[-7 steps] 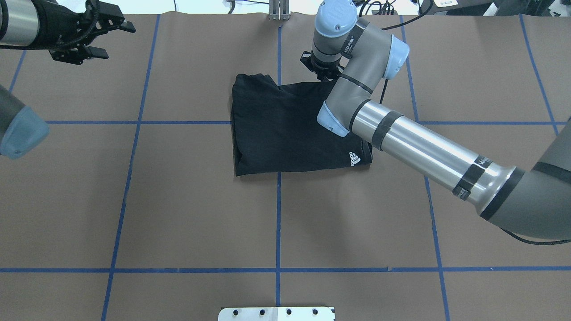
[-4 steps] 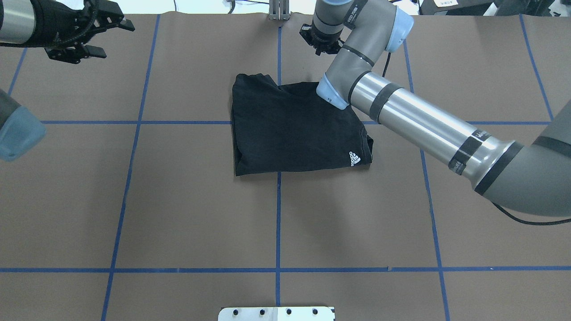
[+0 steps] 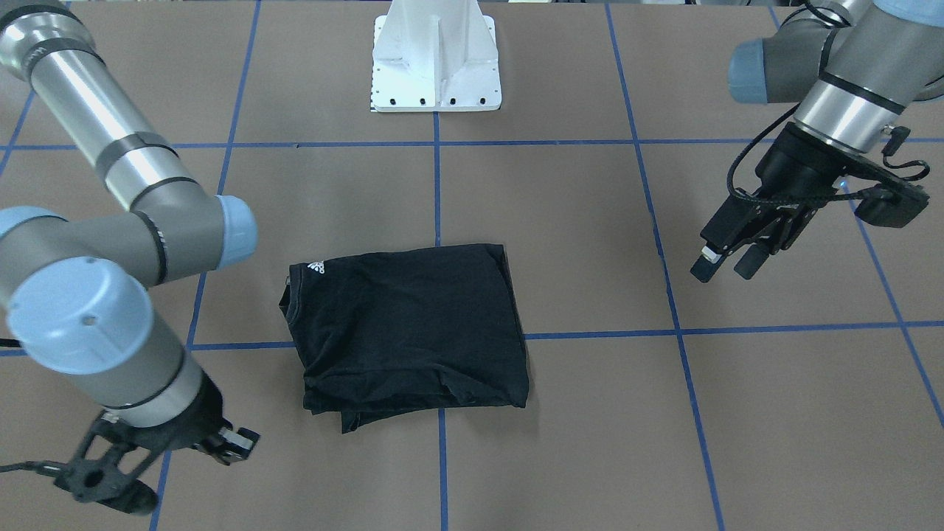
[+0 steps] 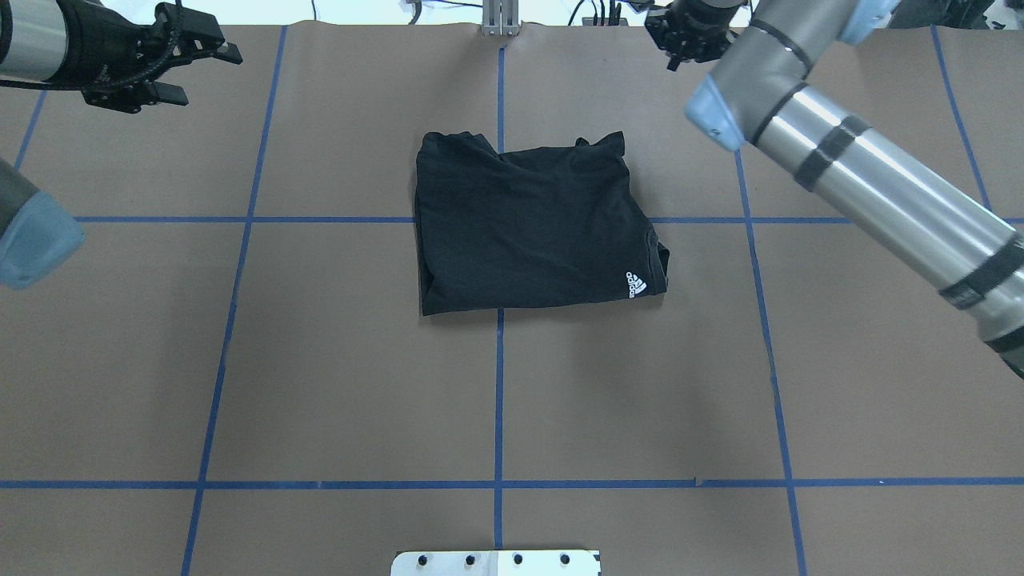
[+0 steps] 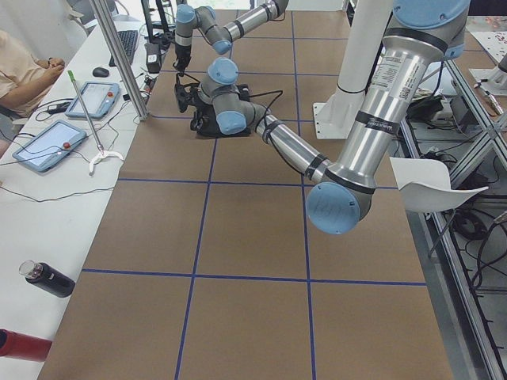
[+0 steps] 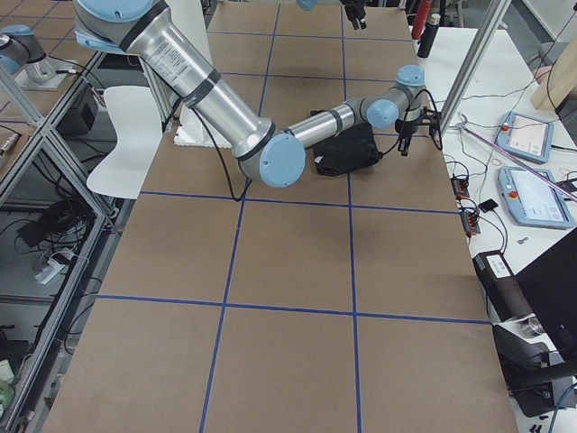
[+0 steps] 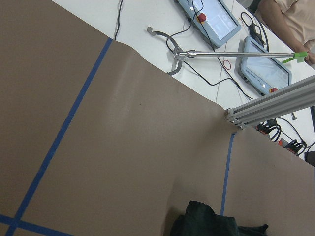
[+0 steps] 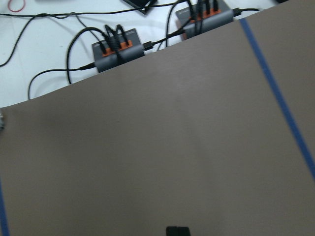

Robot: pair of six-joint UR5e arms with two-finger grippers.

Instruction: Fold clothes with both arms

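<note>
Two hands spread, empty: left hand (image 3: 726, 264), right hand (image 3: 181, 472); T-shirt (image 3: 409, 328) between, well apart.

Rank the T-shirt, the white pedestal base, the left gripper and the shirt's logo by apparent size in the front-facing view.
1. T-shirt
2. white pedestal base and left gripper: about alike; the base is cut off and the gripper hangs nearer the camera, so unranked
3. logo

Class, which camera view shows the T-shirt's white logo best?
Overhead exterior: the logo is sharp and unobstructed on the T-shirt. Front-facing shows it smaller. Side views are too distant; left wrist shows only a T-shirt edge, right wrist nothing.
</note>
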